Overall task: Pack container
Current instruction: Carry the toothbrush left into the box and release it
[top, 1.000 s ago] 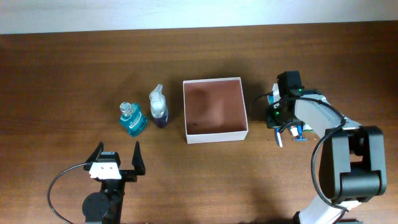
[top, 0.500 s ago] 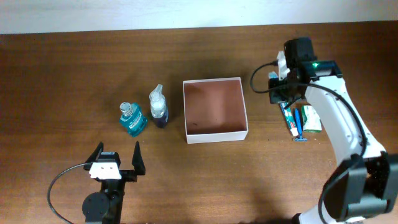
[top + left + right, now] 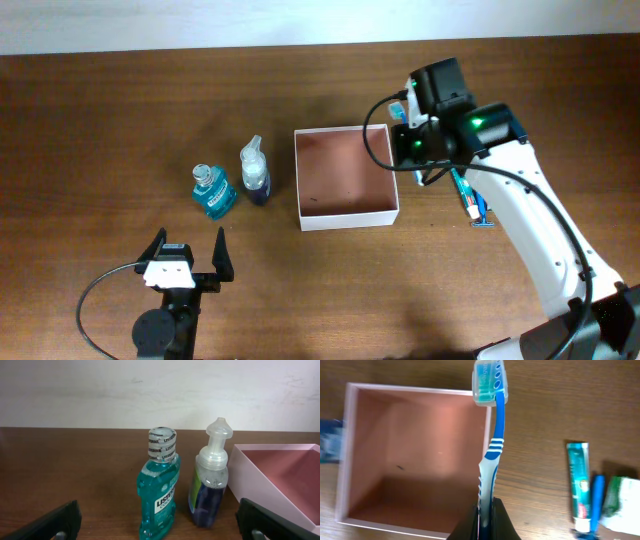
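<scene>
Right pincer [image 3: 486,510]: clamped on toothbrush [image 3: 495,445], moved left across the tabletop [image 3: 100,120], now over the container [image 3: 350,217] wall.
Left pincer [image 3: 190,240]: apart, unmoved.

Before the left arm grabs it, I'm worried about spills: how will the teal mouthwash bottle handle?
The mouthwash bottle looks nearly full, so probably heavy for its size. Upright and tall, it may tip if pushed high, perhaps onto the foam pump bottle beside it. Its capped top makes spills unlikely.
</scene>
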You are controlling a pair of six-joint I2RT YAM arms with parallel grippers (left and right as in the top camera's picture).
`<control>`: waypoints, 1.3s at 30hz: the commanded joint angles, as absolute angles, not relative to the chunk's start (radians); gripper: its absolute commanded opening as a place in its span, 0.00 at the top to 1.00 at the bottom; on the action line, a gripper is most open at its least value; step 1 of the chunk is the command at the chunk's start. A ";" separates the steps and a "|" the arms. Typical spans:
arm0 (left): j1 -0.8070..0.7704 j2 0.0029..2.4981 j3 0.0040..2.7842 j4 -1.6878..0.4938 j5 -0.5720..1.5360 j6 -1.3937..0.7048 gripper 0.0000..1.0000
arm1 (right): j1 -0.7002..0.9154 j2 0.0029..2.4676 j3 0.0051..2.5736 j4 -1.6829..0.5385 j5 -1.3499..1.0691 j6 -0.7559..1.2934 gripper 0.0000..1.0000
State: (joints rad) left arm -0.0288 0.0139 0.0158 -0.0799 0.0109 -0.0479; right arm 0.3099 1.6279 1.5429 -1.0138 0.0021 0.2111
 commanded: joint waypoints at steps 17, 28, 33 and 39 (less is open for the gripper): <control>-0.033 0.007 0.009 -0.080 0.018 -0.036 0.01 | 0.446 1.728 1.554 -0.980 0.010 0.377 0.96; -0.033 0.007 0.009 -0.080 0.018 -0.036 0.01 | 0.471 1.812 1.549 -0.968 0.009 0.379 0.96; -0.033 0.007 0.009 -0.080 0.018 -0.036 0.01 | 0.480 1.854 1.548 -0.949 0.012 0.379 0.96; -0.033 0.007 0.009 -0.080 0.018 -0.036 0.01 | 0.479 1.906 1.547 -0.903 0.020 0.371 0.96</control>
State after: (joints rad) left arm -0.0288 0.0139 0.0158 -0.0799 0.0109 -0.0479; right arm 0.4706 1.8748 1.5429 -0.9161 0.0025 0.3664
